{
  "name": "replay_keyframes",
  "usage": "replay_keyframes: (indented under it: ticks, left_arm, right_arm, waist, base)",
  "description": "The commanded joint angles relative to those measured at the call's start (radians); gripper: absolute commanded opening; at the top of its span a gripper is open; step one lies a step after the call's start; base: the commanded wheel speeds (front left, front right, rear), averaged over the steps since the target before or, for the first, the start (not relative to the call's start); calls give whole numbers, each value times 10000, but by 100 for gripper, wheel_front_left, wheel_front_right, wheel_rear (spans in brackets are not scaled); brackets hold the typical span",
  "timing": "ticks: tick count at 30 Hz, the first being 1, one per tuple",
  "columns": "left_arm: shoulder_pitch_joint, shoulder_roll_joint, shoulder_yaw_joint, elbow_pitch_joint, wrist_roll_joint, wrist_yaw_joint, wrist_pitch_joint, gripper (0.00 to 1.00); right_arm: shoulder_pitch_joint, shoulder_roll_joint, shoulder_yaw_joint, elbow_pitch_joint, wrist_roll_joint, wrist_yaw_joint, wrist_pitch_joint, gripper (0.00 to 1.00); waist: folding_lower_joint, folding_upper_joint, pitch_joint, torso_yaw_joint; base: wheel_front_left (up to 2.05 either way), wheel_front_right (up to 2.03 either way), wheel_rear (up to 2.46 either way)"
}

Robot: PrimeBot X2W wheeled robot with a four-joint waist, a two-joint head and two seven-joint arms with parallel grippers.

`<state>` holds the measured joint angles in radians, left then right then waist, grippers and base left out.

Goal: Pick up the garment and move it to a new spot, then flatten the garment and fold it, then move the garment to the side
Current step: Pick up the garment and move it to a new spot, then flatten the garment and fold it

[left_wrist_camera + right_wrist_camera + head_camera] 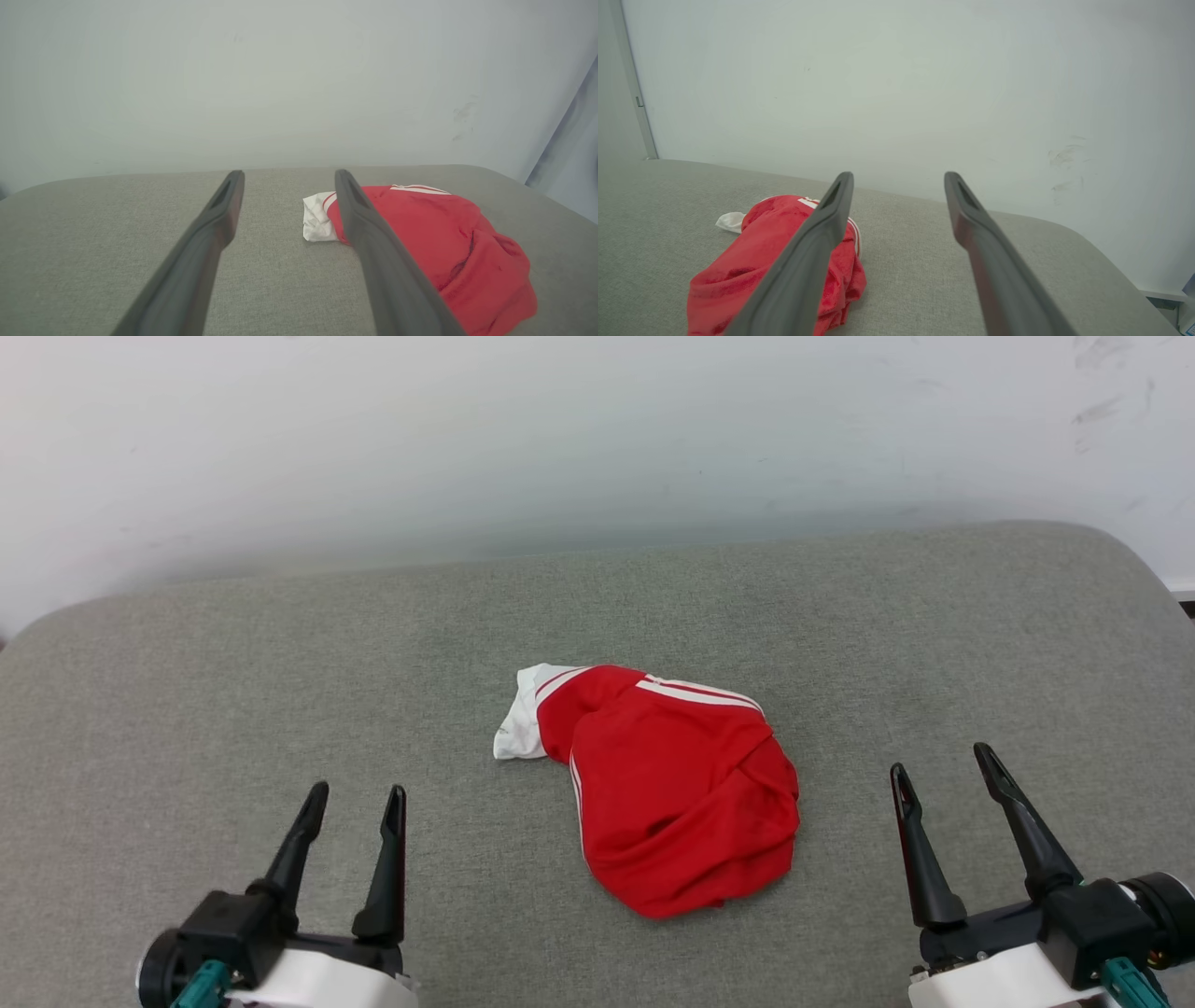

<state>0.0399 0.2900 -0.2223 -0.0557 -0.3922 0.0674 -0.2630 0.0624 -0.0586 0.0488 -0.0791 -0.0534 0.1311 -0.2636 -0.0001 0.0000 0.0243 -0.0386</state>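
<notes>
In the head view the shirt [672,793] lies bunched in a heap at the middle of the grey cushion [187,709], with the pale wall [560,429] beyond it. Its long axis runs slantwise, from a white sleeve at the far left to the red bulk at the near right. The left gripper [359,791] sits at the near left and the right gripper [940,761] at the near right. Both have their fingers apart and hold nothing. The shirt lies between them and touches neither. The right gripper looks the nearer to the red bulk, while the white sleeve lies towards the left one.

In the left wrist view the left gripper [288,173] has its fingers spread, and the shirt [434,233] lies ahead and to the right of them, white sleeve leading.

In the right wrist view the right gripper [899,175] is likewise spread and empty, and the shirt [752,252] lies to the left of it, close by.

Lifting has not begun. I judge each arm must swing inward to reach cloth.
</notes>
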Motion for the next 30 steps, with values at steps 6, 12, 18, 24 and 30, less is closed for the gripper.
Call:
replay_keyframes:
  ticks: [6,12,18,24,30]
  left_arm:
    - [336,-884,577,284,802,-1057,-25,100]
    - [116,-982,960,498,1109,-1498,-26,100]
    - [-734,-628,656,1010,1185,-1809,165,100]
    - [-2778,202,-113,1449,624,-1956,2322,100]
    - [-4819,926,-931,1682,-1310,-1974,4877,100]
  right_arm:
    - [103,61,121,-2,35,-7,-17,100]
    - [-37,77,194,-42,62,-7,-17,100]
    - [-282,87,243,-137,10,-7,-17,100]
    - [-603,95,247,-207,3,-7,-17,100]
    - [-851,85,387,-153,-62,-8,-17,100]
  waist:
    - [1,0,-37,-4]
    - [1,0,188,-137]
    - [1,0,840,-427]
    - [1,0,1752,-760]
    - [1,0,2422,-1060]
  base:
    - [0,0,0]
    - [0,0,0]
    - [0,0,0]
    - [0,0,0]
    - [0,0,0]
